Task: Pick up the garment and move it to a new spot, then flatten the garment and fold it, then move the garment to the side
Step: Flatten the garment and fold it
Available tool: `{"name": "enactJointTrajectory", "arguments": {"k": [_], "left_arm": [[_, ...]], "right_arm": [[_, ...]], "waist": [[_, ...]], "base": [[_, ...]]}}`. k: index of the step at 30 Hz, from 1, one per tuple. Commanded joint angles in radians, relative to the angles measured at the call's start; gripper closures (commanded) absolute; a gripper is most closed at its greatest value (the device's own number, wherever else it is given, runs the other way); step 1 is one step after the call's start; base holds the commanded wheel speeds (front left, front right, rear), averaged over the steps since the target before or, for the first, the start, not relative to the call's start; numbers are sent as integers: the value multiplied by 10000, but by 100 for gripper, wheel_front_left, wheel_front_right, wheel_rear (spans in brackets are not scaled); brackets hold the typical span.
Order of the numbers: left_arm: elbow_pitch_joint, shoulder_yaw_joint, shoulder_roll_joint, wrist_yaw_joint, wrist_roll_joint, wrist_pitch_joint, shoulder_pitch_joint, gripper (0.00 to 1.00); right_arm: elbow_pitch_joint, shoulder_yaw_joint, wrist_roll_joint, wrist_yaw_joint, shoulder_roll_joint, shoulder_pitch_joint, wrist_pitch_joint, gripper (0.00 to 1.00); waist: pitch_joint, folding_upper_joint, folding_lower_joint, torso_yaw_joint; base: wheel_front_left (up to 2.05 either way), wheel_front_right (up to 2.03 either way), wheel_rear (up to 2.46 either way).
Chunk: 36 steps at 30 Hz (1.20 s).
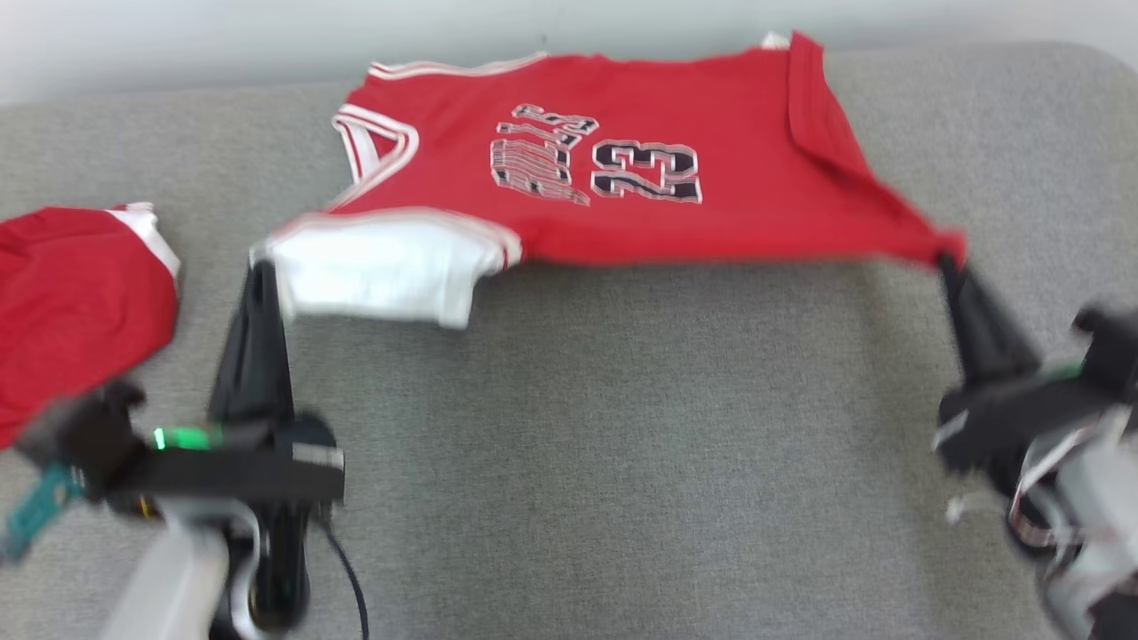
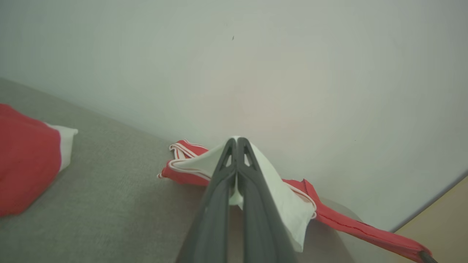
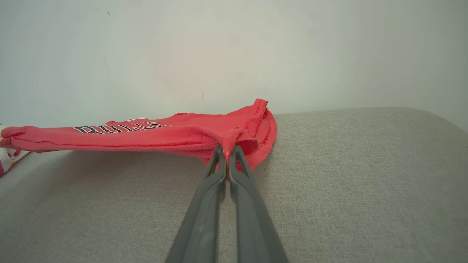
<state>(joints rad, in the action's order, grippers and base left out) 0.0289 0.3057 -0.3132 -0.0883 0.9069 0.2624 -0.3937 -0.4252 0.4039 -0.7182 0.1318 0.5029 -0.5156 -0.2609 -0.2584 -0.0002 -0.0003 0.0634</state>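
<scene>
1 other red cloth [image 1: 71, 302]: far left on the grey padded surface [image 1: 622, 444], cut off by the frame.
Left hand [image 1: 260, 274]: clenched on the white corner.
Garment [image 1: 622, 151]: stretched between both hands, near edge lifted.
Right hand [image 1: 949, 265]: clenched on the red corner.
Progress: lifted; flattening likely underway; folding and moving aside remain.
Unclear: head view blurred; underside hidden.

We are looking down on a grey, woven upholstered surface [image 1: 622, 427] that is stretching across the whole near ground, its far right corner rounding off. A plain pale wall [image 1: 222, 36] is rising directly behind its back edge, bare but for a tiny dark speck [image 2: 233, 37]. Soft, even light is falling on both and casting only faint shadows on the fabric. In the left wrist view, a tan patch [image 2: 442, 223] is showing beyond the surface's edge, and we are taking it for floor.
</scene>
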Motion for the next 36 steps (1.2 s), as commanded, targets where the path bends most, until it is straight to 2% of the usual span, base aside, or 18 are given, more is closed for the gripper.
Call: {"name": "enactJointTrajectory", "arguments": {"k": [1, 7, 10, 11, 19, 28, 36], "left_arm": [[-200, -230, 169, -55, -13, 34, 596, 100], [-282, -440, 656, 158, -230, 34, 2634, 100], [-224, -482, 876, 206, -280, 33, 3204, 100], [-122, -562, 1085, 262, -252, 35, 3761, 100], [217, -598, 1604, 388, -455, 33, 5318, 100], [88, -278, 1681, 289, -365, -137, 6436, 100], [17, -2, 1707, 336, -411, -349, 6294, 100]], "right_arm": [[99, -179, 176, -23, -163, 585, -41, 100], [449, -881, 758, -23, -819, 2699, -25, 100], [583, -1082, 992, -25, -923, 3336, 25, 100], [811, -1180, 1173, -23, -1131, 3933, 215, 100], [1485, -1858, 1823, -25, -1470, 5520, 925, 100], [2302, -3028, 2003, -23, -1644, 7297, 1748, 100], [2602, -3094, 2197, -23, -2029, 7612, 2292, 100]], "waist": [[269, 2, 3, -164], [832, 2, 3, -430], [1056, 2, 3, -502], [1297, 2, 3, -512], [2014, 2, 3, -563], [2480, 2, 3, -784], [2425, 2, 3, -787]], "base": [[0, 0, 0], [0, 0, 0], [0, 0, 0], [0, 0, 0], [0, 0, 0], [0, 0, 0], [0, 0, 0]]}}
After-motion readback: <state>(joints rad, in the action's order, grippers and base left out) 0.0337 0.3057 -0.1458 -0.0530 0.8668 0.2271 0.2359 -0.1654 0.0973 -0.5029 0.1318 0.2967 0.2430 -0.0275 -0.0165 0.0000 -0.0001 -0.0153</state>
